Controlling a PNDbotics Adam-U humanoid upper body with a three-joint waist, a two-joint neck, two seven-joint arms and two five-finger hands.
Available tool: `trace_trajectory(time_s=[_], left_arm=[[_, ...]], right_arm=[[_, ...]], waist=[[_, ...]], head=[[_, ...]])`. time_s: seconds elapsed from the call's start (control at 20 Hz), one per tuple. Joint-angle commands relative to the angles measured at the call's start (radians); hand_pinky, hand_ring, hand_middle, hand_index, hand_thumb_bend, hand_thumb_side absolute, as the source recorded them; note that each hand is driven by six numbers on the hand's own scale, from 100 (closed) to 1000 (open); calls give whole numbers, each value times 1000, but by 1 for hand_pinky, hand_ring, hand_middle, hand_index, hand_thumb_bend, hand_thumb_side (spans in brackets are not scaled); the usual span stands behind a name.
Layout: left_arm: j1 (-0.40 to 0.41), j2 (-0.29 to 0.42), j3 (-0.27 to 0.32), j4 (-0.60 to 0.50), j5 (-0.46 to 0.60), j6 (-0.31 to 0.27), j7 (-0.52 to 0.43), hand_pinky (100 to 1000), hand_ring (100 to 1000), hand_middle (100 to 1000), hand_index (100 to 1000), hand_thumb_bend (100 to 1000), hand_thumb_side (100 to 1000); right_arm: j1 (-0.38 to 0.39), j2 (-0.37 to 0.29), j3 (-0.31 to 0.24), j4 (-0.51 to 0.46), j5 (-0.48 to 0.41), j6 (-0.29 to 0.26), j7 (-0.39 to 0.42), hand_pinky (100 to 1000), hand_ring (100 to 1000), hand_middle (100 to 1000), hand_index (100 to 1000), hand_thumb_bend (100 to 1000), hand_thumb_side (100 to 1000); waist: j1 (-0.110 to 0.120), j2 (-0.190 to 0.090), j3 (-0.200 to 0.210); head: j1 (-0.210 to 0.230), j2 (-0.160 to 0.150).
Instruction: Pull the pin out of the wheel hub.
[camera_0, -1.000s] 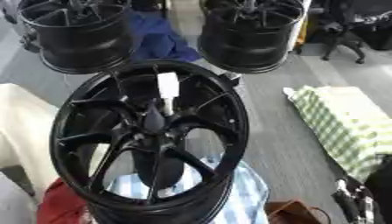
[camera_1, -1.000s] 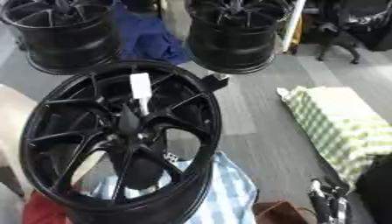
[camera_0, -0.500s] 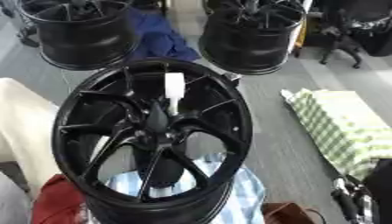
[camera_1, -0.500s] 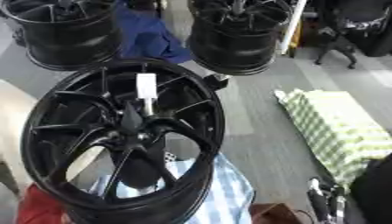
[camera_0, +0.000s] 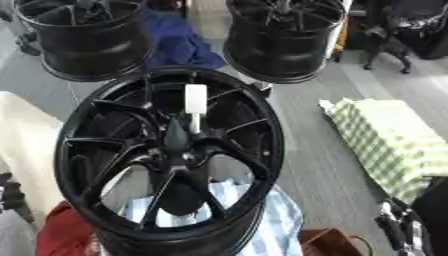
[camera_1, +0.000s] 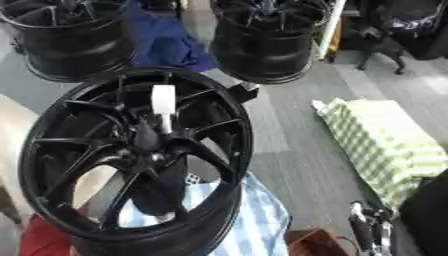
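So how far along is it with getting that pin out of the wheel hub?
Nothing looks done: the white pin stands in the hub of the near black wheel, its white head up above the spokes. Nothing is in hand either; the right hand shows at the lower right corner, away from the wheel, and the left hand is just coming into view at the lower left edge. Left: reach to the pin, grasp its head and draw it out of the hub.

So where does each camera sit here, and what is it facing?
Left eye view: in the head, looking down at the near black wheel hub with a white pin standing at its centre; part of the right hand shows at the lower right.
Right eye view: beside it, same aim, shifted slightly.
Both share the hub, the pin and the checked cloth.
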Motion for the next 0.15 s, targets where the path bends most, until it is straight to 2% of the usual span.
trace_trajectory(time_s=[0.05, 0.15], left_arm=[[-15, 26, -34, 14, -12, -13, 58, 636, 625, 624, 797, 100, 539], [-17, 31, -46, 25, -8, -18, 75, 633, 624, 622, 796, 100, 534]], right_arm=[[-5, -20, -5, -15, -7, 1, 5, 619, 533, 584, 828, 100, 537], [-5, -21, -6, -15, -9, 2, 7, 618, 532, 583, 828, 100, 534]], waist=[[0, -4, 0], [0, -5, 0]], head=[[0, -3], [0, -3]])
